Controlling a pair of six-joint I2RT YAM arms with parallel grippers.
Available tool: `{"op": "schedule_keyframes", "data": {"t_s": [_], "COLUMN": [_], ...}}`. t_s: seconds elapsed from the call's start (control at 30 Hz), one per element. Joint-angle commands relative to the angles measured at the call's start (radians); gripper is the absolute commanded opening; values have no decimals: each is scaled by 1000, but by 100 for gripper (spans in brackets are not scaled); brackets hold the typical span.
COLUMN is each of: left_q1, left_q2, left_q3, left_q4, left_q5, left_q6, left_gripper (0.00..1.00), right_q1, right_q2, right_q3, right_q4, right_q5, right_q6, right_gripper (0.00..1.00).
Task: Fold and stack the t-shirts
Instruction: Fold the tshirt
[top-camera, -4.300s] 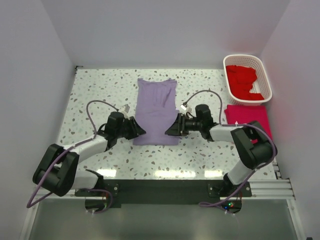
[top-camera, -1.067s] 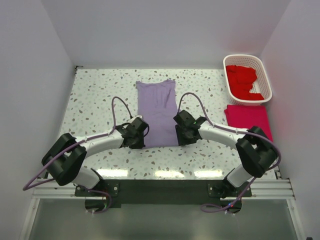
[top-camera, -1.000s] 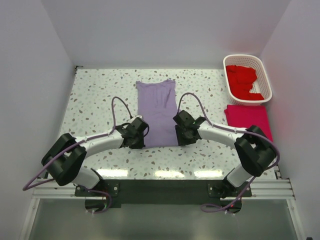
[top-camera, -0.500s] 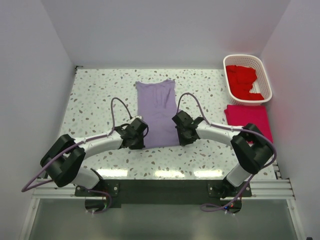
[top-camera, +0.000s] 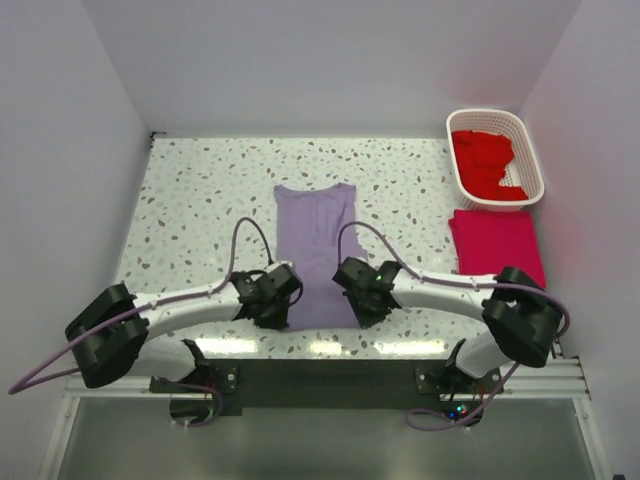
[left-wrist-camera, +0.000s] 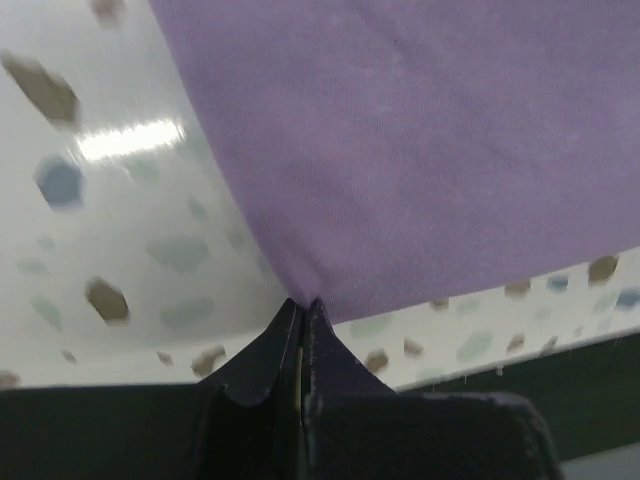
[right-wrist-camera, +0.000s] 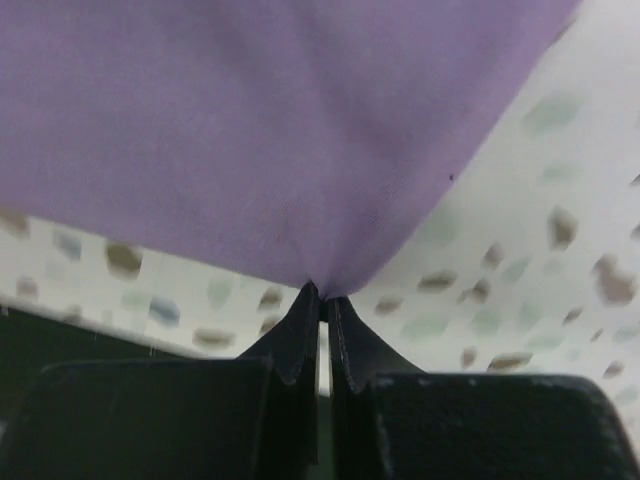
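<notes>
A purple t-shirt (top-camera: 318, 245) lies folded lengthwise in a long strip down the middle of the table. My left gripper (top-camera: 282, 318) is shut on its near left corner, and the left wrist view shows the cloth (left-wrist-camera: 400, 150) pinched at the gripper (left-wrist-camera: 303, 303). My right gripper (top-camera: 358, 312) is shut on the near right corner, with the cloth (right-wrist-camera: 250, 130) pinched at the gripper (right-wrist-camera: 320, 293) in the right wrist view. Both hold the near hem close to the table's front edge. A folded pink t-shirt (top-camera: 497, 243) lies at the right.
A white basket (top-camera: 529, 140) with red shirts (top-camera: 485, 160) stands at the back right, just behind the folded pink shirt. The black front rail (top-camera: 320, 375) runs along the near edge of the speckled table (top-camera: 190, 200).
Both grippers have pulled the purple shirt's near hem toward the front edge of the table. The whole shirt has slid nearer, away from the back.
</notes>
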Motion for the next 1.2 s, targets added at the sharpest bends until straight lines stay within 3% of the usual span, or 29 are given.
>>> {"op": "schedule_keyframes", "data": {"t_s": [0.0, 0.1, 0.17, 0.27, 0.3, 0.4, 0.57, 0.77, 0.93, 1.17], "left_q1": [-169, -391, -504, -533, -524, -366, -93, 73, 216, 335], "left_q2": [-118, -198, -221, -261, -277, -282, -250, -167, -132, -3], "left_q3": [-36, -33, -26, 42, 77, 233, 422, 562, 563, 622], "left_q4": [-240, -333, -370, -416, -448, -585, -567, -547, -430, -294], "left_q5": [57, 95, 126, 135, 71, -38, -83, -161, -71, 2], "left_q6": [-162, -365, -479, -503, -493, -355, -84, 75, 170, 261], "left_gripper": [0, 0, 0, 0, 0, 0, 0, 0, 0, 0], "right_q1": [153, 363, 417, 434, 431, 405, 252, 103, -14, -161], "right_q2": [-118, -195, -220, -281, -293, -268, -206, -137, -76, 47], "right_q3": [-13, 13, 50, 140, 180, 378, 580, 714, 761, 831], "right_q4": [-266, -396, -455, -553, -611, -726, -731, -673, -592, -513], "right_q5": [-85, -105, -105, -60, -9, 139, 214, 184, 107, 26], "right_q6": [108, 220, 279, 291, 290, 241, 77, -58, -153, -259], "right_gripper": [0, 0, 0, 0, 0, 0, 0, 0, 0, 0]}}
